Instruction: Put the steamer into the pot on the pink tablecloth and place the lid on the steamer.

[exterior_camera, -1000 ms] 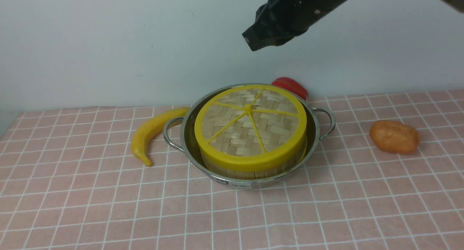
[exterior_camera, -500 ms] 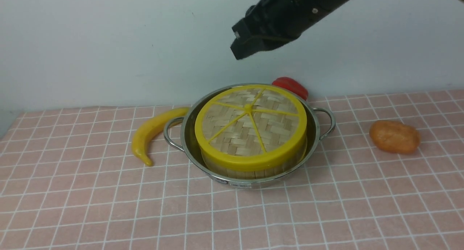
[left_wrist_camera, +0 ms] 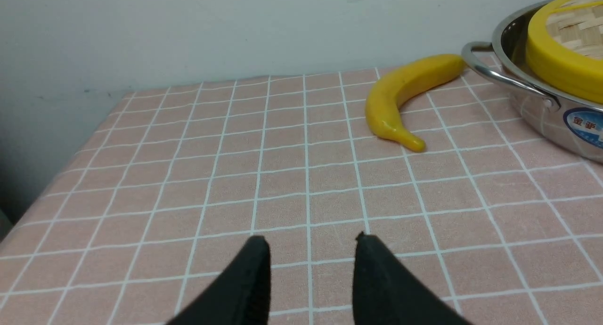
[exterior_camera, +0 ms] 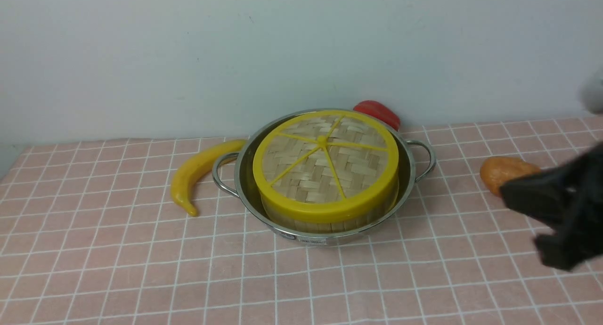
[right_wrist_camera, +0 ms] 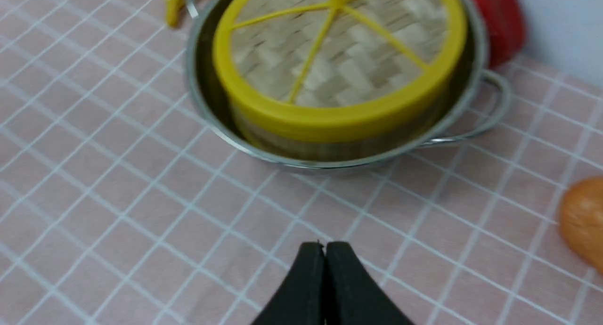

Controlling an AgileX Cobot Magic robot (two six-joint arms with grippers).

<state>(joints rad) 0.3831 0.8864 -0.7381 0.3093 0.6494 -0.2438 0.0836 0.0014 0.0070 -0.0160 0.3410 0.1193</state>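
Right jaws (right_wrist_camera: 325,249), pressed together, have swung away from the lid (exterior_camera: 325,158), leaving the steamer (exterior_camera: 325,221) covered, task apparently complete; left jaws (left_wrist_camera: 311,249) spread.

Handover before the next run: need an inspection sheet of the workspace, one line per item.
Surface: pink tablecloth, white grid, no spills seen.
Job's things: steamer inside the pot; lid on the steamer, looks seated.
Clutter: yellow banana by one pot handle; red item behind the pot; brown bread-like item to the right.
Grippers: left open, empty; right fingertips together, empty.
Cables: nothing seen.
Surroundings: pale wall behind the cloth, a few small marks.
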